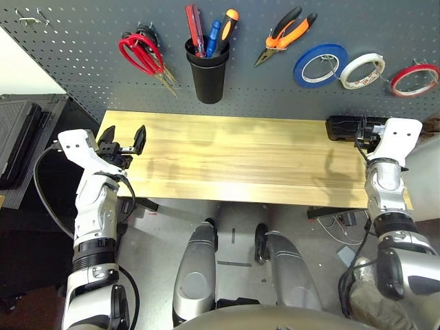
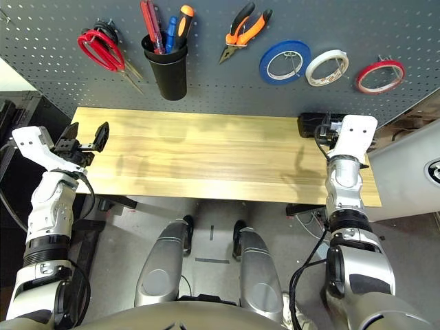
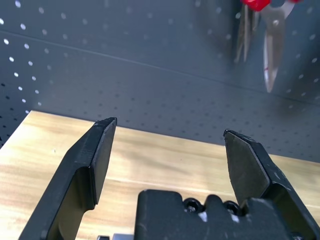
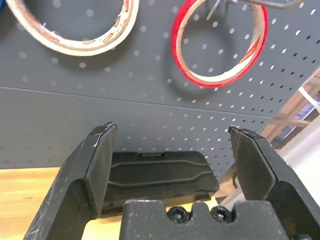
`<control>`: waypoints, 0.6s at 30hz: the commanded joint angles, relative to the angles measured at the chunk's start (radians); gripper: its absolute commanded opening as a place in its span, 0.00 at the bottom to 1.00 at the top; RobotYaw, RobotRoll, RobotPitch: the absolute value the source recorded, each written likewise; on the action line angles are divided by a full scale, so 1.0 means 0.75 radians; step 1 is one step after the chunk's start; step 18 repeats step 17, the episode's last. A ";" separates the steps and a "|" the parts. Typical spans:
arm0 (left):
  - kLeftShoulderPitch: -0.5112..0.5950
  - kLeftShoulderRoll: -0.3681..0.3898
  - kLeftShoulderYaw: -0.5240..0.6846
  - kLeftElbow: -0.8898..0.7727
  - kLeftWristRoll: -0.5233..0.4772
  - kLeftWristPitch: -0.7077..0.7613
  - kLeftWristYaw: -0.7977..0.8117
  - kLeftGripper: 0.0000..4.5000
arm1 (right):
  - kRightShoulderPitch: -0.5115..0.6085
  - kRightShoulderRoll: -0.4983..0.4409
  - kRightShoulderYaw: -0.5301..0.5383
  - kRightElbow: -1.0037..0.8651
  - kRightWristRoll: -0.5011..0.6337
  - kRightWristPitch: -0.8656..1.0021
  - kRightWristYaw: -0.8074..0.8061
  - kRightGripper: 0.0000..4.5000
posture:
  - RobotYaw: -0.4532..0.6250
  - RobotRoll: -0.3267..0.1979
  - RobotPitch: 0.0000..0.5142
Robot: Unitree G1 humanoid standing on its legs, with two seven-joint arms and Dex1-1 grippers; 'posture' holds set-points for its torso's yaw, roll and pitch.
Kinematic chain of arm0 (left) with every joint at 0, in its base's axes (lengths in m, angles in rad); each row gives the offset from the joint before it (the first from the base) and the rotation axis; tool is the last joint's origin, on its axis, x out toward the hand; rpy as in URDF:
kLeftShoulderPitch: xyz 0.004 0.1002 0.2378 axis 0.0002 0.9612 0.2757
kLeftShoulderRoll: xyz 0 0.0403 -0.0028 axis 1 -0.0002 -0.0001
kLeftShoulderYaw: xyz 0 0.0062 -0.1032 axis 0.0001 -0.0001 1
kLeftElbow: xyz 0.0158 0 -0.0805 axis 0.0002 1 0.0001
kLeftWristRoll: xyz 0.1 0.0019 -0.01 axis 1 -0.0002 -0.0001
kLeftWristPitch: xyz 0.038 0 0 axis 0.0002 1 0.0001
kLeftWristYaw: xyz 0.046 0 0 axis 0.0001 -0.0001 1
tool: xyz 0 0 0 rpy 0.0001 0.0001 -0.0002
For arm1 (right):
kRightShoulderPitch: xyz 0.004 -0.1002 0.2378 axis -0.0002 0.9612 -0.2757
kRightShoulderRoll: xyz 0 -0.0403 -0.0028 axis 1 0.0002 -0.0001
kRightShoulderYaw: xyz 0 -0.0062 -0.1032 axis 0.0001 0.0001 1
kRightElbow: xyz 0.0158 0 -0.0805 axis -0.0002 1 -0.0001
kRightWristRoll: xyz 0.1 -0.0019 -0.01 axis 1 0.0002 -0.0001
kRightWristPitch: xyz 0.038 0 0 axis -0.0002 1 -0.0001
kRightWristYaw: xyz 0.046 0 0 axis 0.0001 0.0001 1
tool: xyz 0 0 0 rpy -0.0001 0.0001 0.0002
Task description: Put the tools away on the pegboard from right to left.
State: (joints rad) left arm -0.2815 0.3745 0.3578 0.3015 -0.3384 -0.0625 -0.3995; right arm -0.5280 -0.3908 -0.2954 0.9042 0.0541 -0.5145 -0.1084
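On the pegboard (image 1: pixel 275 96), right side: red tape ring (image 2: pixel 377 91) hangs on its hook, beyond the white tape (image 1: pixel 354 85) and blue tape (image 1: pixel 316 81).
Pegboard, middle to left: pliers (image 1: pixel 278 41) hang upright-ish and tilted; screwdriver (image 1: pixel 194 31) stands in the black cup (image 1: pixel 208 82); red-handled scissors (image 3: pixel 272 50) hang points down.
Task, by the look of it: all four are put away, so the arms probably need only draw back.
Ring risk: raising the right arm carelessly could bump the ring and work it off its hook.
Case risk: lowering or pushing the right arm forward could shove the black case (image 4: pixel 160 175) on the worktop (image 1: pixel 240 158).
Scissors risk: a lift on the left could snag the blades and set them swinging.
Right tool (image 4: pixel 173 127): fingers wide apart, empty; ring above and beyond, clear of both.
Left tool (image 3: pixel 170 126): fingers spread, empty, over the worktop; scissors higher, not touching.
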 commanded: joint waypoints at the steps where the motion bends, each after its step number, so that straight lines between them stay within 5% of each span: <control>1: 0.017 0.010 0.021 0.035 0.002 -0.014 0.012 0.99 | 0.008 -0.023 -0.014 0.045 0.000 -0.030 -0.011 1.00 | 0.67 0.62 0.48; 18: 0.050 0.027 0.057 0.003 0.010 -0.023 0.055 0.99 | -0.077 0.008 0.018 0.174 -0.001 -0.077 0.039 1.00 | 0.72 0.62 0.44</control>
